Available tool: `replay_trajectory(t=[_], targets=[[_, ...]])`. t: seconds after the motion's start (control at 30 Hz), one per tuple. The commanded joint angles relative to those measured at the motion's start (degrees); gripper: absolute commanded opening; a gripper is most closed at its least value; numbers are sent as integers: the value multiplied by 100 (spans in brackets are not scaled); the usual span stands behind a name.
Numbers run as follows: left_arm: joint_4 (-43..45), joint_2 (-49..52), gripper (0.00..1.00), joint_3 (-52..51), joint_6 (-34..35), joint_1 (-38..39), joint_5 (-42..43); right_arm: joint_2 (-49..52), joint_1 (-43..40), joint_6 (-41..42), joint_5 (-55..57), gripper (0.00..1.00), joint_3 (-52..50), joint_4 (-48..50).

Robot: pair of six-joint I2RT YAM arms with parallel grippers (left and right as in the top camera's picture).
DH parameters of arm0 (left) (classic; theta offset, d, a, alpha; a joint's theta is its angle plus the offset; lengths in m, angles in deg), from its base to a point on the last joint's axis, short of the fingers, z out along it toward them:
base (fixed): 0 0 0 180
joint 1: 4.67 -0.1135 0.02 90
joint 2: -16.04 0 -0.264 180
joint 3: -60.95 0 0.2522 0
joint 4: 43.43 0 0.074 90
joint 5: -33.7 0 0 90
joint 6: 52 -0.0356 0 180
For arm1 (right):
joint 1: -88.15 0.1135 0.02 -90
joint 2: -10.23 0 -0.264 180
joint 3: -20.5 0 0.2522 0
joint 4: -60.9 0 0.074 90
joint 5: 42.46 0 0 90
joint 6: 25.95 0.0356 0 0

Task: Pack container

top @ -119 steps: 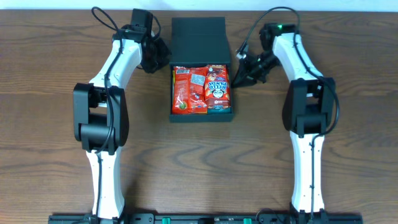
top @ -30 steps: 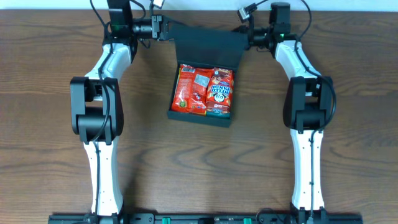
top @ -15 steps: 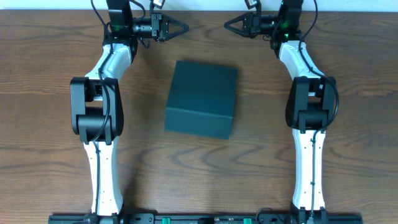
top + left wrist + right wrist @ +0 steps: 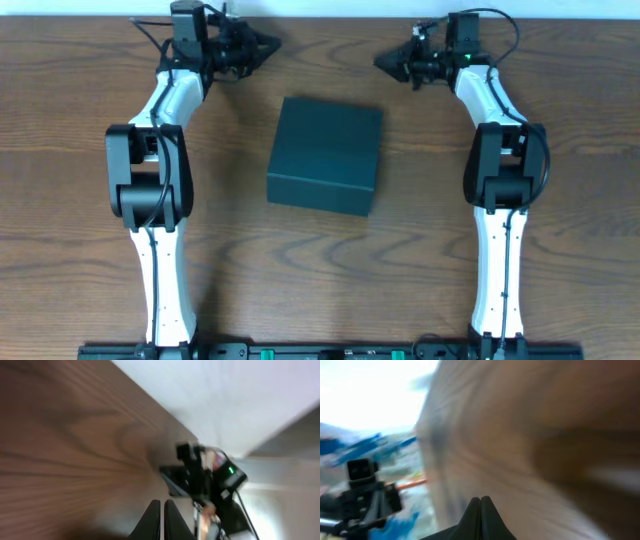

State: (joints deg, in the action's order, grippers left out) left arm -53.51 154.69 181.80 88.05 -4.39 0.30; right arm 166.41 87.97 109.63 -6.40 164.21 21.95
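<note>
matte black, the container (image 4: 325,155) lies closed on the table (image 4: 80,150). we hold our left gripper (image 4: 268,43) and right gripper (image 4: 385,62) beyond its far corners, both clenched on nothing.

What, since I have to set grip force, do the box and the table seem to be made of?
Box: probably cardboard with a matte, dark teal-black finish. Its faces are flat, its edges are crisply folded, and it shows no glare.
Table: wood or a wood-look laminate. It is brown with running grain lines and a dull sheen, and the overhead view cannot settle which.
</note>
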Motion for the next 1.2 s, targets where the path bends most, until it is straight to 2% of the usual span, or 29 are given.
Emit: replay_trajectory(t=[0.0,0.1,0.23,0.4,0.57,0.67,0.77,0.97,1.07,1.17], targets=[[-236,-177,6,81,-304,-186,-673,-199,-190,-986,861,2,393,-573],[-1147,-691,6,81,-1056,-232,-1423,-420,-280,-1821,1392,2,997,-1679],[-2492,-1637,6,83,-2520,-127,-2409,-787,-275,-2905,1764,2,1775,-3191],[-3917,-2551,6,81,-4124,116,-2747,-1471,-7,-3654,2396,2,1912,-4647],[-5228,-2859,6,81,-5040,205,-3130,-2033,391,-4288,3143,2,1912,-5672],[-5845,-2907,6,81,-5442,192,-3071,-2264,634,-4426,3615,2,1912,-6133],[-6266,-2907,6,15,-5751,205,-2712,-2295,713,-4645,3390,2,1904,-6610],[-6260,-2914,6,-654,-5886,225,-2205,-2299,745,-4865,3405,2,1834,-7213],[-6153,-3012,6,-973,-5882,380,-2358,-2302,791,-4833,3637,2,1829,-7215],[-6275,-3331,6,-992,-5877,675,-2997,-2511,765,-4822,3558,2,1467,-7215]])
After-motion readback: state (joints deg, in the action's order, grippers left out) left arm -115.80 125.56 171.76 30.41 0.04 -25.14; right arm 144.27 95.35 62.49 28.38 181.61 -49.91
